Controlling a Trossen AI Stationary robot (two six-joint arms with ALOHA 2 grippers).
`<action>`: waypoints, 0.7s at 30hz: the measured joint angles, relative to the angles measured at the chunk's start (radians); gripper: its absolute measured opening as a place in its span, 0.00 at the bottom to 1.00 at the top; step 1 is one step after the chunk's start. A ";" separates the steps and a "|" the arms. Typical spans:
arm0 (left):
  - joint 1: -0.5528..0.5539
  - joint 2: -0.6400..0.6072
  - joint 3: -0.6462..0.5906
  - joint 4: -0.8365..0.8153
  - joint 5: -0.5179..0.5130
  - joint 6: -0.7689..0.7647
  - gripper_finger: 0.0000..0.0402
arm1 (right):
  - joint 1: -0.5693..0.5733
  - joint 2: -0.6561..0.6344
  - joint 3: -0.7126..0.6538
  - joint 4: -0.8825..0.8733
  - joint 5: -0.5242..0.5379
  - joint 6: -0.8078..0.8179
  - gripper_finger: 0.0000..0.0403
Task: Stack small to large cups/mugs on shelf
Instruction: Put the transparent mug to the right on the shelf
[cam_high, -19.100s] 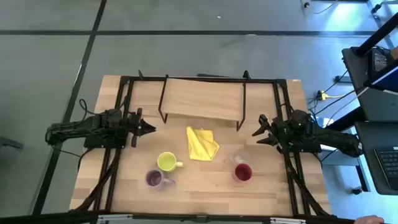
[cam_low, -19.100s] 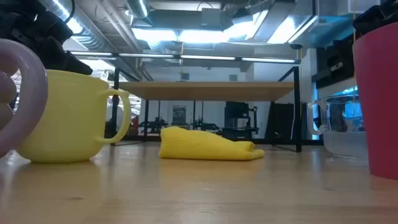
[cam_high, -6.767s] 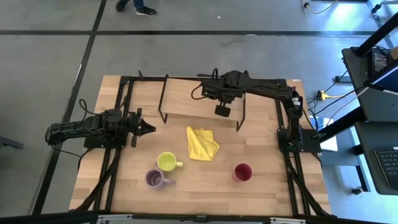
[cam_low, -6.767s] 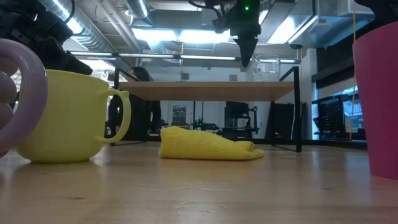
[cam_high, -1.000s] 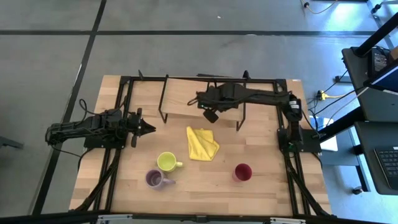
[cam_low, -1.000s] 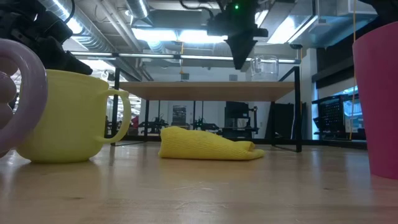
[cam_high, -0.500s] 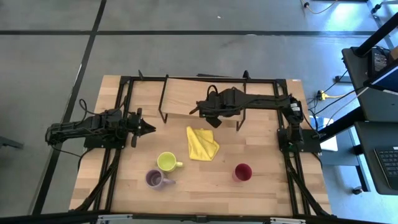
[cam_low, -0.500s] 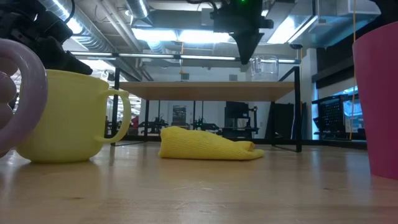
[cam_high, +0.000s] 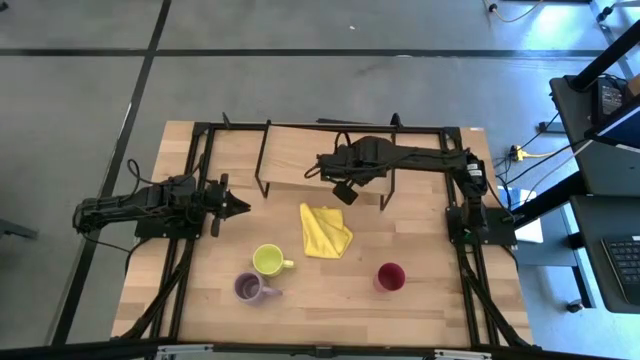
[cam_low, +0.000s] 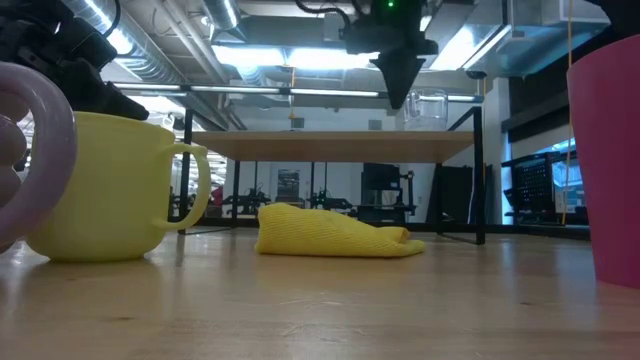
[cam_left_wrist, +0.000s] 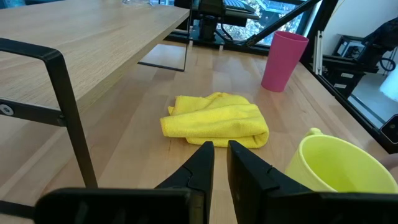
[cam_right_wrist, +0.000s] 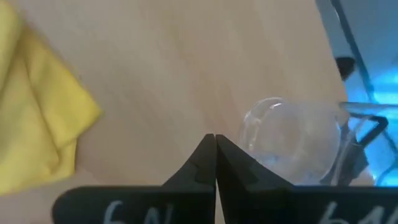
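Observation:
The clear glass (cam_low: 427, 110) stands upright on the shelf (cam_low: 330, 145), near its right end. My right gripper (cam_low: 397, 102) hangs shut over the shelf (cam_high: 300, 160), its tips pointing down just left of the glass (cam_right_wrist: 292, 140). On the table stand the yellow-green mug (cam_high: 267, 260), the purple mug (cam_high: 248, 288) and the magenta tumbler (cam_high: 390, 277). My left gripper (cam_high: 240, 207) waits low at the table's left, left of the shelf. It is open by a narrow slit (cam_left_wrist: 221, 152) with nothing in it.
A folded yellow cloth (cam_high: 323, 230) lies on the table just in front of the shelf, between the mugs and the tumbler. The shelf's thin black legs (cam_left_wrist: 68, 106) stand near my left gripper. A black frame runs round the table's edges.
My right gripper, now shut, has moved toward the table's left to above the shelf, close to the clear glass. The glass has moved from the table onto the shelf.

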 joint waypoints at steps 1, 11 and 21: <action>0.000 0.000 0.000 0.000 0.000 0.000 0.10 | -0.003 0.000 0.000 0.000 -0.003 -0.029 0.01; 0.000 0.000 0.000 0.000 0.000 0.000 0.10 | -0.049 0.000 0.000 0.000 -0.041 -0.480 0.02; 0.000 0.000 0.000 0.000 0.000 0.000 0.10 | -0.063 -0.002 0.010 0.010 0.079 -0.695 0.04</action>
